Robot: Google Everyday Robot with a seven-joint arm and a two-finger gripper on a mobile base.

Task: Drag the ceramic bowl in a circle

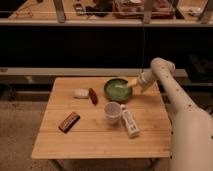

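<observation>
The ceramic bowl (118, 90), round and green with a darker rim, sits on the far middle of the wooden table (90, 140). My gripper (133, 83) is at the bowl's right rim, reaching in from the right at the end of the white arm (172, 95). Whether it touches the rim I cannot tell.
A white cup (113, 112) stands just in front of the bowl, with a white carton (130, 123) lying to its right. A white packet (80, 93) and a reddish-brown item (93, 96) lie left of the bowl. A brown bar (69, 121) lies front left. A dark counter runs behind the table.
</observation>
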